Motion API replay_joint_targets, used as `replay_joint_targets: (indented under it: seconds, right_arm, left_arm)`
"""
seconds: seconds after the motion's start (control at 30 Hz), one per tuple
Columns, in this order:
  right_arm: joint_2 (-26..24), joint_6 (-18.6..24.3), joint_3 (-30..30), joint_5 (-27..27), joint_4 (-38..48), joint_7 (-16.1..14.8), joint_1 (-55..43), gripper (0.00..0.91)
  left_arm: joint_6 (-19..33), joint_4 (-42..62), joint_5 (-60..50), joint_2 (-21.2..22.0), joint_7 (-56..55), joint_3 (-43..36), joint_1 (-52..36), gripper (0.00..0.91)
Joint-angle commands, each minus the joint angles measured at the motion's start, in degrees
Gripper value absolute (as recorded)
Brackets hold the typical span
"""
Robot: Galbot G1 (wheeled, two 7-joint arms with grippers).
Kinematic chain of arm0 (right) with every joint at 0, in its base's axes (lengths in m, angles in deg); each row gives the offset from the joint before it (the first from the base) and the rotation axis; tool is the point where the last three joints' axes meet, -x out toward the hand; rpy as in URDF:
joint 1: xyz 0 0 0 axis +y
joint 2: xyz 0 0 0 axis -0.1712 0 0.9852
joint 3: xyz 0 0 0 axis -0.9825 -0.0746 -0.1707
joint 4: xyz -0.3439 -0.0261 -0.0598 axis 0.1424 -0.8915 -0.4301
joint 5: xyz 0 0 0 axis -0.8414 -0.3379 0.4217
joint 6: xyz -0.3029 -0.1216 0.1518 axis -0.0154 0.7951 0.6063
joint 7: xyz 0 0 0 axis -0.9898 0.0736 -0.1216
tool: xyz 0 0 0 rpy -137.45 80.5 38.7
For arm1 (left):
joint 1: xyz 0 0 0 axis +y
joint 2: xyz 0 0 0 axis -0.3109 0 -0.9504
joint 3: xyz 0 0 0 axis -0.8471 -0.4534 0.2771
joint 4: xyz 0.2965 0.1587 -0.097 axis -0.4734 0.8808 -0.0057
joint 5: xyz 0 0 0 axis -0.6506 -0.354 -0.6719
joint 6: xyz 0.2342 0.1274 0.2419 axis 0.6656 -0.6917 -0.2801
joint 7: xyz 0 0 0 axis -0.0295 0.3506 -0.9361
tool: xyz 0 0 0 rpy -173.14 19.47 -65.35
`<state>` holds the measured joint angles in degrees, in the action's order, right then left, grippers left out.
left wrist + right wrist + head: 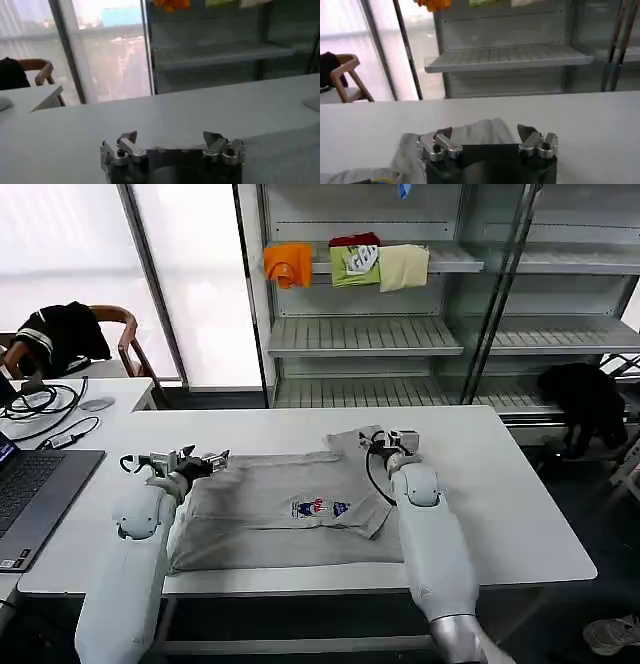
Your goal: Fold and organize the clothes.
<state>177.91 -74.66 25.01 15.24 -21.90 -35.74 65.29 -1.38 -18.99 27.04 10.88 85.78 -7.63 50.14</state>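
Your grey shirt (285,514) lies spread flat on the white surface (500,484), chest print up, collar toward the far right, already partly folded along its near edge. Both arms sit at its far corners, which looks like the setup for a two-handed fold toward you. The left tool (205,462) hovers at the shirt's far left corner with its fingers spread and nothing between them; in the left wrist view that tool (172,142) has bare surface ahead of it. The right tool (395,439) sits over the collar end, also spread wide; the right wrist view shows this tool (485,137) with grey cloth bunched just under and between the tips, not yet pinched.

To the left you have a laptop (30,494) and loose cables (50,409), near the left arm but apart from the shirt. Shelving (400,334) with folded garments stands well beyond the far edge. Nothing lies on the shirt itself.
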Motion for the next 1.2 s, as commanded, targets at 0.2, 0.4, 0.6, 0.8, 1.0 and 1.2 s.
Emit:
replay_joint_targets:
  seconds: [0.2, 0.4, 0.6, 0.8, 1.0, 1.2]
  right_arm:
    - [2.8, -0.7, -0.5, -3.8, 6.7, 0.0, -3.2, 0.907]
    - [2.8, -0.5, -0.7, -5.8, 7.7, -0.5, -2.5, 0.0]
    - [2.8, -0.2, -1.0, -5.5, 5.1, -2.3, -1.5, 0.0]
    - [2.8, -1.3, -1.0, -5.5, 3.7, -2.3, -1.0, 0.0]
    - [2.8, 0.4, -1.1, -4.0, 1.2, -1.5, 0.0, 0.0]
    - [2.8, 8.6, -2.6, -0.9, -7.0, 1.9, 3.8, 0.0]
  left_arm:
    - [-0.1, 8.0, -2.2, 0.7, 1.0, -0.7, -3.1, 0.081]
    - [-0.1, 7.6, -1.8, 0.8, 1.3, -0.5, -2.7, 0.01]
    - [-0.1, 6.9, -0.3, 1.0, 1.5, -0.6, -2.5, 0.0]
    - [-0.2, 6.8, 0.0, 1.2, 1.4, -0.7, -2.4, 0.0]
    - [-0.1, 6.0, 1.6, 1.3, 1.2, -0.6, -2.0, 0.0]
    - [4.3, 1.6, 10.9, 1.9, -4.7, 0.5, -1.9, 0.0]
